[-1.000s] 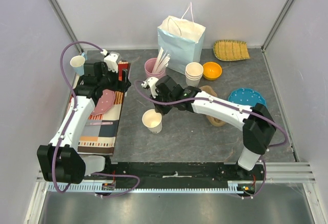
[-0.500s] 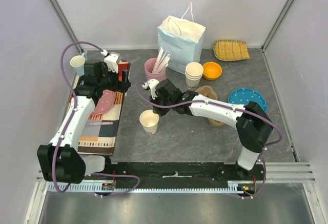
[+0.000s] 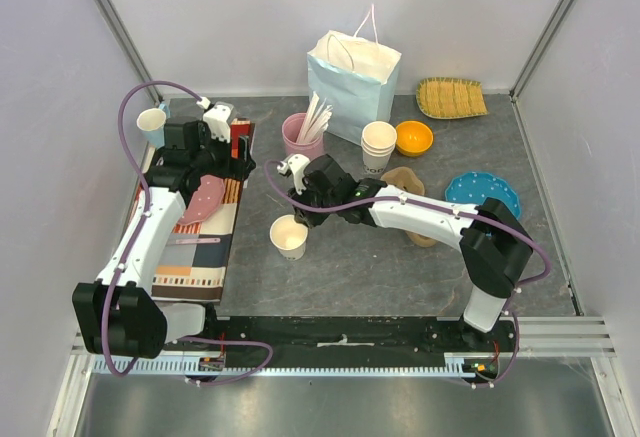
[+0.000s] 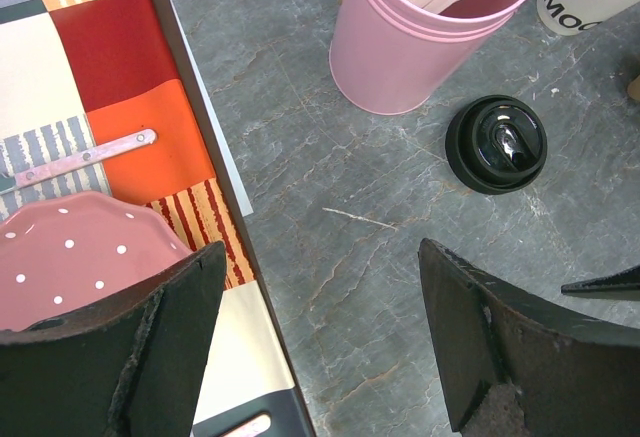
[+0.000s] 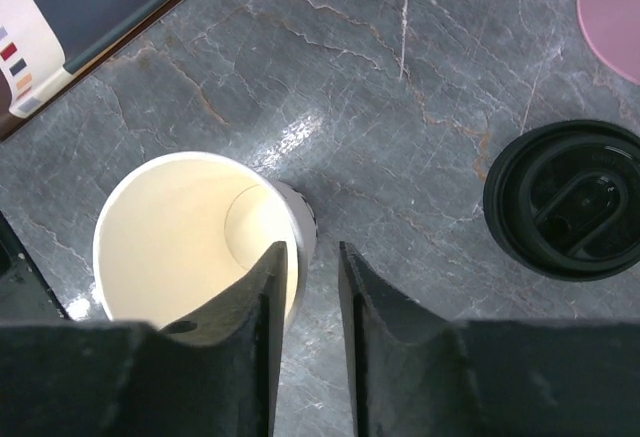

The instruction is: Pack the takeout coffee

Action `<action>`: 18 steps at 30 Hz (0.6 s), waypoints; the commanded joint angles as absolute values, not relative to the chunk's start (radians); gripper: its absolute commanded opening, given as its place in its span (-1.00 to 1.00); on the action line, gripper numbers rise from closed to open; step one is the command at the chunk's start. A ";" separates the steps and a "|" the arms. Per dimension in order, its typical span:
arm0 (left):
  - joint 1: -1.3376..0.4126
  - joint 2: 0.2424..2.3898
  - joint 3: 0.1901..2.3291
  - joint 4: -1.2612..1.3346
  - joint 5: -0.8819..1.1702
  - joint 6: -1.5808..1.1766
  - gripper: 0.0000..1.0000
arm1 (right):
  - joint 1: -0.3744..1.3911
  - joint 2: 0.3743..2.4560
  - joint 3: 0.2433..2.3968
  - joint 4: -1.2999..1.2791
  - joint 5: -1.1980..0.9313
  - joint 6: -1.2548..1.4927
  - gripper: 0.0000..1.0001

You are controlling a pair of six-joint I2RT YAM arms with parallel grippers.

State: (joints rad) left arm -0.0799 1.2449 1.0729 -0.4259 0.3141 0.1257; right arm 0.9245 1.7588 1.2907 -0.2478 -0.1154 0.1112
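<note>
The takeout coffee is in two pieces: a lidless white paper cup (image 3: 289,237) (image 5: 190,242) stands upright on the grey table, and its black lid (image 5: 565,200) (image 4: 497,144) lies flat beside it. My right gripper (image 3: 298,217) (image 5: 312,249) straddles the cup's far right rim, one finger inside and one outside. The jaws are slightly apart, with bare table showing between the outer finger and the wall. My left gripper (image 3: 238,149) (image 4: 320,247) hangs wide open and empty over the placemat's edge. The pale blue paper bag (image 3: 352,82) stands at the back.
A pink cup of sticks (image 3: 300,129) (image 4: 420,37) stands behind the lid. A stack of white cups (image 3: 378,144), an orange bowl (image 3: 413,138), a blue plate (image 3: 482,192) and a wicker tray (image 3: 451,98) sit to the right. On the left, a pink plate (image 4: 80,257) rests on the patterned placemat (image 3: 200,247).
The right gripper carried the cup a little leftward and toward the near edge, then parted its jaws from the rim. The left arm has not moved.
</note>
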 commanded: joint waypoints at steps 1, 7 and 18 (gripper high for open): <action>-0.078 1.244 1.074 -0.416 0.302 0.163 0.68 | 0.927 1.733 1.307 -0.244 -0.140 0.098 -0.18; -0.077 1.243 1.077 -0.420 0.296 0.169 0.68 | 0.914 1.686 1.380 -0.271 -0.133 0.124 0.41; -0.078 1.243 1.086 -0.431 0.272 0.164 0.68 | 0.678 1.683 1.468 -0.337 -0.029 0.256 0.31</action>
State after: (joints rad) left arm -0.0799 1.2449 1.0729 -0.4259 0.2882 0.1360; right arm 0.7605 1.6794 1.4445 -0.3099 -0.0704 0.1982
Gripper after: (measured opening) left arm 0.843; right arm 0.670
